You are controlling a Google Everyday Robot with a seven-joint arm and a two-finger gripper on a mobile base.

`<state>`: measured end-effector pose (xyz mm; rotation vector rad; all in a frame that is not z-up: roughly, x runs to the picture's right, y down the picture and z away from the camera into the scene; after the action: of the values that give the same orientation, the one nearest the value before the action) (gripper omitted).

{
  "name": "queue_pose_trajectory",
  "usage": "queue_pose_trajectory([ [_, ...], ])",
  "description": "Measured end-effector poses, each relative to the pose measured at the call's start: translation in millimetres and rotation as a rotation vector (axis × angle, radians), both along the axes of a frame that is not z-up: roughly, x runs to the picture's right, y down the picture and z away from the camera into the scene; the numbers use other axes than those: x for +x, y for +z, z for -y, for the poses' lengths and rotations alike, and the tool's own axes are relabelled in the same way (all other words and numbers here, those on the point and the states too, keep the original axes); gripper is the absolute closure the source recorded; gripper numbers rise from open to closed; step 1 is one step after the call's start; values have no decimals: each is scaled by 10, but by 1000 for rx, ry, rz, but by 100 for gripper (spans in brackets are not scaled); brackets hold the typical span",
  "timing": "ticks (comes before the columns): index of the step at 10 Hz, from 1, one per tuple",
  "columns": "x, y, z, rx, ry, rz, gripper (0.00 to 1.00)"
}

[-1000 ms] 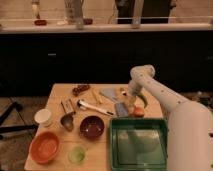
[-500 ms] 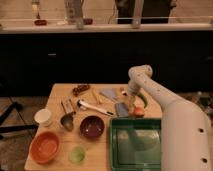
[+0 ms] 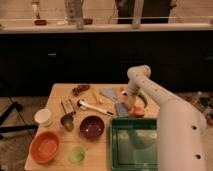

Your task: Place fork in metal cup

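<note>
The fork [image 3: 67,105] lies on the left half of the wooden table [image 3: 55,92], slim, with a tan handle. The metal cup [image 3: 67,122] stands just in front of it, small, dull grey and tapering. My gripper [image 3: 131,101] hangs from the white arm [image 3: 140,76] over the table's right side, above a grey-blue pad [image 3: 121,109] and an orange object [image 3: 136,112]. It is far right of the fork and cup and holds nothing that I can see.
A white cup [image 3: 43,116], orange bowl [image 3: 44,147], pale green cup [image 3: 76,154] and maroon bowl [image 3: 92,126] stand at the front left. A green tray [image 3: 132,145] fills the front right. A white-handled utensil [image 3: 95,106], yellow utensil [image 3: 96,95] and a dark reddish item [image 3: 80,89] lie mid-table.
The arm's elbow has shifted slightly left, and the gripper has stayed over the right side of the table. The fork, the cup and the other items have not moved.
</note>
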<state>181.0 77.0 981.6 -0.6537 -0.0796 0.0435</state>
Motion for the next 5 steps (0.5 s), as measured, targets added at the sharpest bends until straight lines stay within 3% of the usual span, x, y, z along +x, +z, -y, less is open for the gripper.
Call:
queue_pose_trajectory([
  [5,16,18,-52,-13,-15,-2,20],
])
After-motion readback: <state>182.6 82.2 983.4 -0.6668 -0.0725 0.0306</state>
